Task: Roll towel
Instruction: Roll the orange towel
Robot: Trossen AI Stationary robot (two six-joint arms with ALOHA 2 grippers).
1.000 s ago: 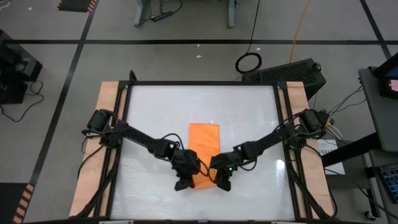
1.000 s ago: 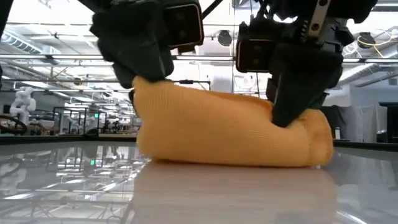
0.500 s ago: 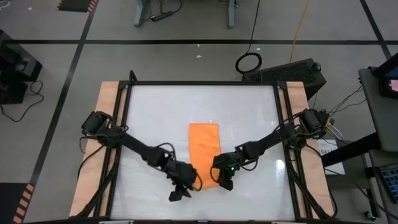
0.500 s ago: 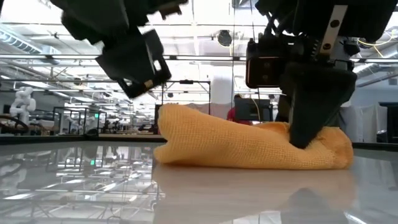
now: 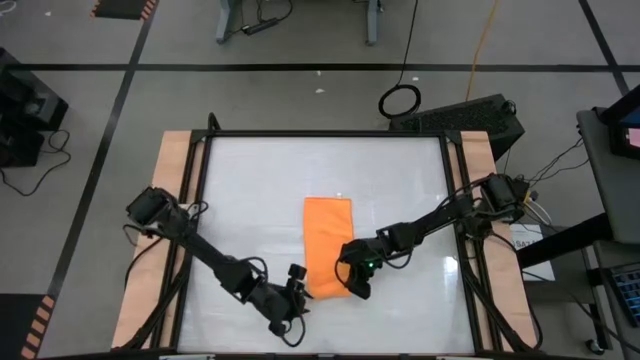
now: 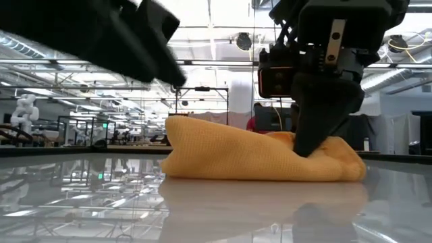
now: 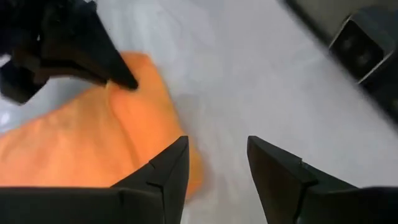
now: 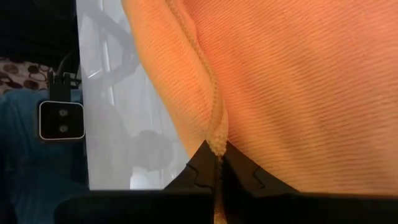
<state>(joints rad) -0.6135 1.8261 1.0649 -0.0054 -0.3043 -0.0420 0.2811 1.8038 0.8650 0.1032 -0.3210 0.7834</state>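
Now | right hand (image 5: pixel 357 286) pinches towel (image 5: pixel 327 243) hem | left hand (image 5: pixel 293 318) apart, empty

The white, glossy table (image 5: pixel 250 190) carries one thing: the orange towel (image 5: pixel 327 240), lying near its front middle, its near end apparently bunched up.

The left arm reaches from the left side of the table diagonally toward its near edge, elbow low. The left gripper (image 5: pixel 293 322) hangs free at the near edge, its two dark fingers (image 7: pixel 166 173) parted with a clear gap between them. The right arm stretches in from the right side, and the right gripper (image 5: pixel 357 285) points down, its fingertips (image 8: pixel 198 169) pressed together on the hemmed edge of the small bright orange fabric towel (image 5: pixel 328 246).
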